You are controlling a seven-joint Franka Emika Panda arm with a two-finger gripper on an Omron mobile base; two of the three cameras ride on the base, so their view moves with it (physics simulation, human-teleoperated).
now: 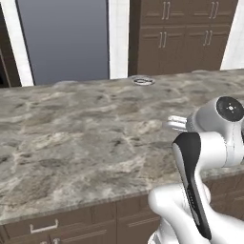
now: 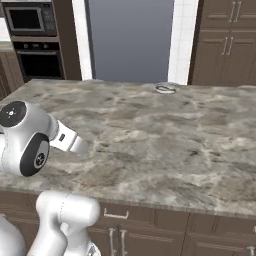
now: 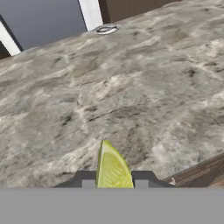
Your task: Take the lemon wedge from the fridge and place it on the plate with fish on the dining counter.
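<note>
The lemon wedge (image 3: 113, 168) sat pinched between the two dark tips of the hand (image 3: 114, 180), its pointed yellow-green end sticking up past them, so the hand was closed on it and carrying it above the near part of the desk (image 1: 86, 138). Across the marbled stone top, close to the far edge, lay the plate with fish (image 3: 106, 29), small and pale, well apart from the wedge; the fish itself was too small to make out. Behind it rose a grey panel (image 2: 131, 40) and brown cabinets (image 1: 181, 33). The risk from here, as I judged it, lay in the long reach to that plate: the wedge is tiny and held only by its lower part, so a jolt could twist it loose onto the stone, or an early release could drop it short of the rim.
</note>
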